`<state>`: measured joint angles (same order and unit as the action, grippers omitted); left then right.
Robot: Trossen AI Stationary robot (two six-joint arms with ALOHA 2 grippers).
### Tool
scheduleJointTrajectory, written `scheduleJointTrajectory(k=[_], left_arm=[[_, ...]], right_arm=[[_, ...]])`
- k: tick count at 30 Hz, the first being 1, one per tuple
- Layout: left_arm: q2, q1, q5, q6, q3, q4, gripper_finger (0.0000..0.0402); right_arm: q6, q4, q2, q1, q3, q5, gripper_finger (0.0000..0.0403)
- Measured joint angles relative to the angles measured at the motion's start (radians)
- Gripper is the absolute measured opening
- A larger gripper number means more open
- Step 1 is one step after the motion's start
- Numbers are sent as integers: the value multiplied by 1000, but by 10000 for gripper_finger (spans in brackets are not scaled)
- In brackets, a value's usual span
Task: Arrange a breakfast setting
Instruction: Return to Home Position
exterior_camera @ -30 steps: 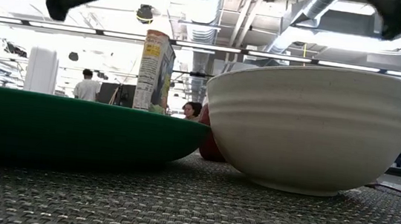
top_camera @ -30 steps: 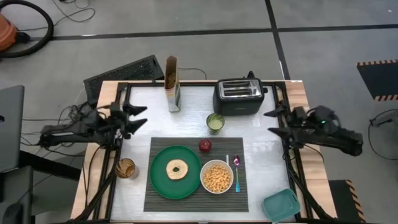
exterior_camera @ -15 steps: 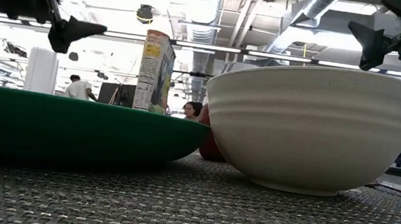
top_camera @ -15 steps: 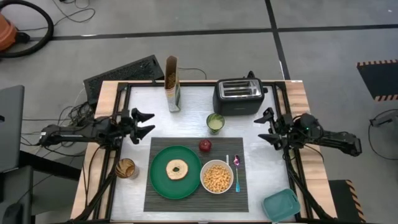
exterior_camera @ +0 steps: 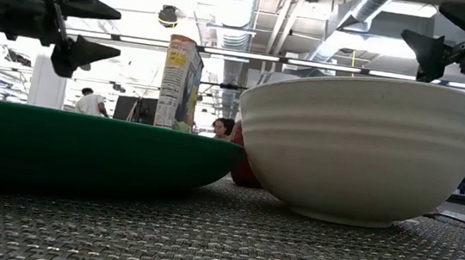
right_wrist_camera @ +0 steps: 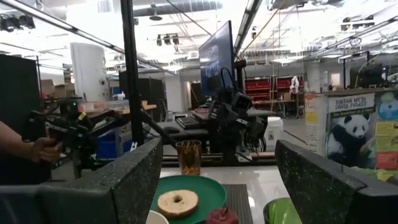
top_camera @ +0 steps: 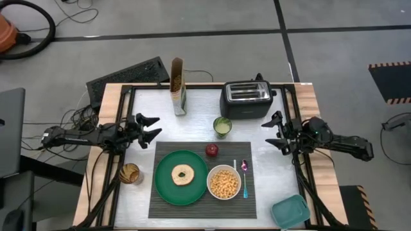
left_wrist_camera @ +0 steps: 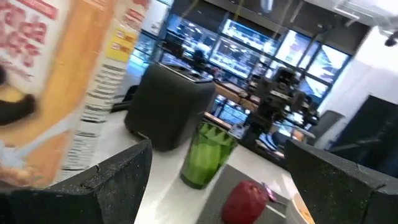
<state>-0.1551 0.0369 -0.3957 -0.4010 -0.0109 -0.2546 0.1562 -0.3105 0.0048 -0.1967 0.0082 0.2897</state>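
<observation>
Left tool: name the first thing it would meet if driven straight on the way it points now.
Probably the green cup: the left tool points straight at it in the high view, with nothing between. It hangs fairly high, though, so it might pass over the cup.

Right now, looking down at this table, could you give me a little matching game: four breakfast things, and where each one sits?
Things:
1. bagel
2. cereal
3. apple
4. spoon

Places:
A. in the white bowl
B. on the mat, right of the bowl
C. on the green plate
D. at the mat's far edge, near the green cup

Pairs: 1-C, 2-A, 3-D, 4-B
</observation>
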Motion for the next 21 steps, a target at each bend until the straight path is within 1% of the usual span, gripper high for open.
scheduleJointTrajectory(k=[5, 11, 14, 18, 21], left_arm=[[0, 3, -38, -1, 0, 1, 348], [0, 3, -46, -22, 1, 2, 348], [0, 3, -20, -61, 1, 3, 348], [0, 2, 29, -78, 1, 34, 348], [0, 2, 44, -79, 2, 84, 348]], right_arm=[[0, 0, 0, 0, 0, 0, 336], [22, 93, 0, 0, 0, -2, 336], [82, 129, 0, 0, 0, -3, 336], [87, 201, 0, 0, -1, -3, 336], [88, 240, 1, 0, -1, -5, 336]])
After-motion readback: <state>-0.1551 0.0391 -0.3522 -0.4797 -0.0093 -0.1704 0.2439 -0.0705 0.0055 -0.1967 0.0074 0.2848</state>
